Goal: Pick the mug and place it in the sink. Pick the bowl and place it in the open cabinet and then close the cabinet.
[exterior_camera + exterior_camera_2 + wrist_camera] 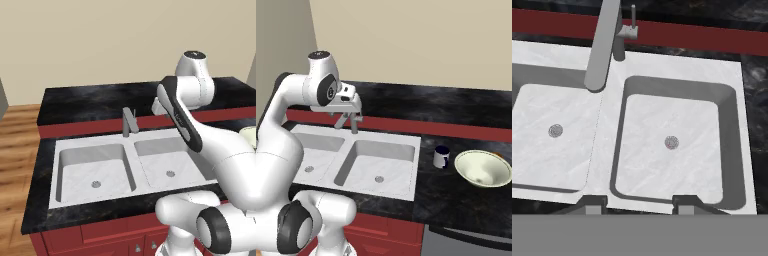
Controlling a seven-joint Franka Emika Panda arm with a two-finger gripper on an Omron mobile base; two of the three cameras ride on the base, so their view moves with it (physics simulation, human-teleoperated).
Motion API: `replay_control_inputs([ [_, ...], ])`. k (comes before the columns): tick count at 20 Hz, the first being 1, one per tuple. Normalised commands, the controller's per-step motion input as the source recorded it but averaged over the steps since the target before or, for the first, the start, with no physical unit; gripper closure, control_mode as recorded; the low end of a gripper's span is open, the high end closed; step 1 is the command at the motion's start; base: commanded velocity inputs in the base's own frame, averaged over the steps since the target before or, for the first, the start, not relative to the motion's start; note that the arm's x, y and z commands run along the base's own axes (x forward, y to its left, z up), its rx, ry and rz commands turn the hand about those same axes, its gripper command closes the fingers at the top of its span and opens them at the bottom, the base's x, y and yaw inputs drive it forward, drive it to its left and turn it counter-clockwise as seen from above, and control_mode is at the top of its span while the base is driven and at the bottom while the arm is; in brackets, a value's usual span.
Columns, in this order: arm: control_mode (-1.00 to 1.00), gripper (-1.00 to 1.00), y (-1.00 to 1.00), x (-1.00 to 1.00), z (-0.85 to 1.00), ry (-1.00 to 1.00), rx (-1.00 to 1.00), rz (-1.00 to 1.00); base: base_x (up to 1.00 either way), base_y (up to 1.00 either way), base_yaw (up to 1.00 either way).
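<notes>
My claw (351, 121) hangs part-open and empty above the sink (406, 141); the mug (441, 157) (my first pick) stands on the worktop (456, 200) just beside the sink, bowl (483, 169) beyond.

The sink (406, 145) sits in the counter (456, 195), its faucet (351, 120) behind the divider. To its right on the counter stands the mug (441, 157), with the bowl (483, 170) just beyond.

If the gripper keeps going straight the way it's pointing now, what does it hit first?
Probably the sink: the gripper looks down over the right basin near its front rim. Nothing shows between; depth is unclear.
</notes>
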Motion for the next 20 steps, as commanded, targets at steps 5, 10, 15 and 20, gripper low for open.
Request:
replay_control_inputs([
  [5,-1.0,-1.0,-0.09,-0.02,0.0,0.0,-0.01,0.0,0.0,0.0,0.0],
  [10,-1.0,-1.0,-0.44,0.05,0.0,0.02,0.0,0.0,0.0,0.0,0.0],
  [15,-1.0,-1.0,-0.85,0.19,-0.04,0.0,0.0,0.0,0.0,0.0,0.0],
  [20,-1.0,-1.0,-0.95,0.71,-0.15,0.0,0.0,0.0,0.0,0.0,0.0],
])
